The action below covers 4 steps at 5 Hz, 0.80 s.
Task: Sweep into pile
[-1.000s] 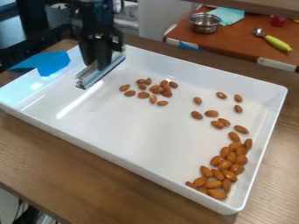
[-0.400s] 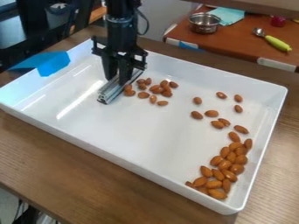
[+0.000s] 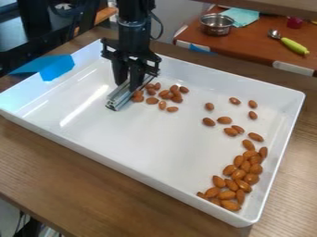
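1 almond cluster (image 3: 164, 93) lies just beside the bar (image 3: 117, 98) in the hand (image 3: 128, 86).

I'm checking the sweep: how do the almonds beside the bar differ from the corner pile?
The almonds beside the bar are fewer; the corner pile holds more. The first are looser, with gaps; the pile is packed closer. Both are brown and lie in the tray.

The gripper (image 3: 128, 85) and the metal bar (image 3: 119, 98) it holds are further right across the tray (image 3: 148, 139) than a second ago, the bar now right up against the upper group's leftmost almonds (image 3: 137, 93), which sit nudged closer to their neighbours (image 3: 152, 100).
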Tool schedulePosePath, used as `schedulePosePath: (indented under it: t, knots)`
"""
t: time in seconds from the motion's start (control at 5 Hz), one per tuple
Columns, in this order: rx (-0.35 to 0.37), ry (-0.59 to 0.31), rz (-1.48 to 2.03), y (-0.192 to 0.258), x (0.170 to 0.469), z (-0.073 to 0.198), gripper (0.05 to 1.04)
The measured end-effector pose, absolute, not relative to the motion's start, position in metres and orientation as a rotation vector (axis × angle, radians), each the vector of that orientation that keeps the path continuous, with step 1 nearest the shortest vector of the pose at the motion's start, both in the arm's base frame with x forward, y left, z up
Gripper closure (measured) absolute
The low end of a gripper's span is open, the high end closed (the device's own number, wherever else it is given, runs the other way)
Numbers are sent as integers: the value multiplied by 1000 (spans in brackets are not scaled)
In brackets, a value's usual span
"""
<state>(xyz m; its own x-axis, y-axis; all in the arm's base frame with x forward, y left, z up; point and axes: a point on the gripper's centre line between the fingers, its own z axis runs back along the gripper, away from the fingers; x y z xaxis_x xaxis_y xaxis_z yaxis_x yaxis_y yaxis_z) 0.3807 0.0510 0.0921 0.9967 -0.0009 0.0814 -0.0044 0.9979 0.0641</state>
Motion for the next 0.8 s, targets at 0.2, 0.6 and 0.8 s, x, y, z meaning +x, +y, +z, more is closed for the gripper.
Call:
schedulePosePath:
  t: [0.2,0.6,0.8]
  knots:
    - [53,-71,-46,24,378,93,759]
    - [3,-65,-109,-35,373,93,759]
    - [-15,-90,-131,-49,376,93,759]
